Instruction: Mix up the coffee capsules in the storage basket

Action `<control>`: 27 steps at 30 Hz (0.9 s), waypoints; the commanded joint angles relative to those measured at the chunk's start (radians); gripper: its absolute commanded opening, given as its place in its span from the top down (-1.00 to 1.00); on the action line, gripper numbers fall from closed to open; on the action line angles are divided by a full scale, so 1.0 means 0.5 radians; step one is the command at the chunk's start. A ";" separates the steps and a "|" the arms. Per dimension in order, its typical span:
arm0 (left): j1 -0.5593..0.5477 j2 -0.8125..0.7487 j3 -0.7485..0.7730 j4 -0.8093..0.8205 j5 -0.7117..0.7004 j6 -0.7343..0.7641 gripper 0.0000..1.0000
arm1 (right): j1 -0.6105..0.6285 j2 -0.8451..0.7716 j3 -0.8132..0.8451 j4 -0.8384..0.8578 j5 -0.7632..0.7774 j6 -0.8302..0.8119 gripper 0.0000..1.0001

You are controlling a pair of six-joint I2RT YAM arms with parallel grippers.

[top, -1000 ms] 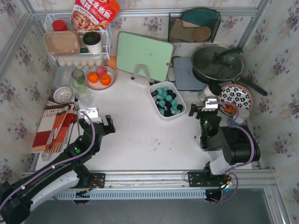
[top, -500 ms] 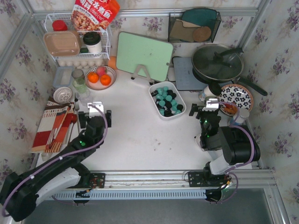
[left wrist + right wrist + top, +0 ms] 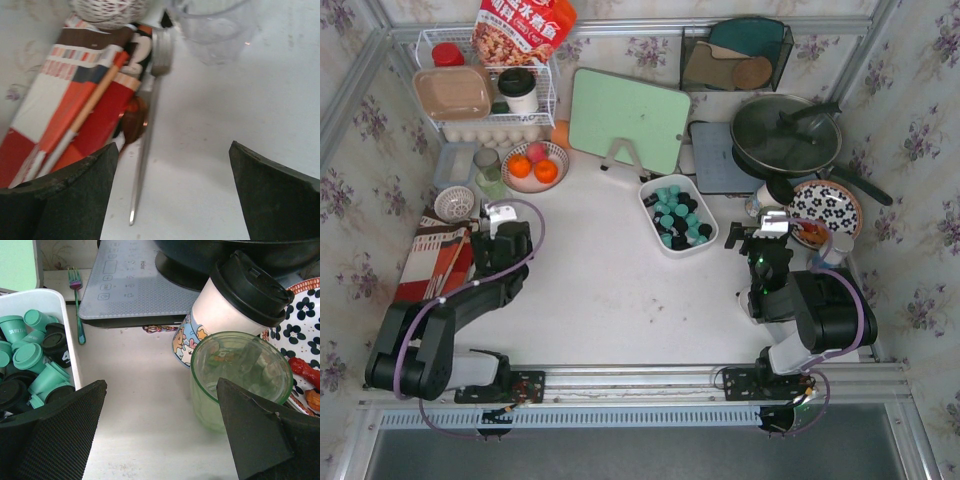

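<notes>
The white storage basket (image 3: 651, 187) sits mid-table, filled with teal and black coffee capsules (image 3: 676, 214). In the right wrist view the basket's wall (image 3: 69, 340) and capsules (image 3: 31, 357) lie at the left edge. My right gripper (image 3: 760, 238) (image 3: 160, 437) is open over bare table just right of the basket, holding nothing. My left gripper (image 3: 500, 233) (image 3: 170, 200) is open far to the left of the basket, by the striped placemat (image 3: 60, 100). A metal fork (image 3: 146, 145) lies on the table with its handle tip between the left fingers.
A green glass jar (image 3: 240, 375) and a lidded paper cup (image 3: 235, 305) stand right of my right gripper, with a flowered plate (image 3: 825, 208) beyond. Chopsticks (image 3: 85, 112), a wooden spoon (image 3: 134, 122) and a clear glass (image 3: 215, 25) lie near my left gripper. Cutting board (image 3: 630, 120), pan (image 3: 785, 135) behind.
My left arm has swung left and away from the basket, ending beside the placemat and over the fork. Its jaws have narrowed slightly. The right arm has not moved.
</notes>
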 commanded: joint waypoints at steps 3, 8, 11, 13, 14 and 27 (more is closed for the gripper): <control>0.011 0.123 0.013 0.445 0.414 0.324 -0.74 | 0.000 -0.002 0.008 0.020 0.011 0.002 -1.00; 0.250 0.279 -0.361 1.280 0.689 0.221 -0.73 | 0.001 -0.004 0.008 0.018 0.010 0.002 -1.00; 0.332 0.316 -0.283 1.128 0.796 0.154 -0.74 | -0.001 -0.002 0.009 0.020 0.013 0.002 -1.00; 0.335 0.310 -0.257 1.052 0.866 0.172 -0.74 | 0.001 -0.002 0.008 0.020 0.014 0.002 -1.00; 0.336 0.329 -0.247 1.057 0.888 0.183 -0.74 | -0.001 -0.003 0.007 0.019 0.013 0.002 -1.00; 0.464 0.349 -0.066 0.728 1.236 0.173 -0.98 | 0.001 -0.002 0.008 0.015 0.012 0.002 -1.00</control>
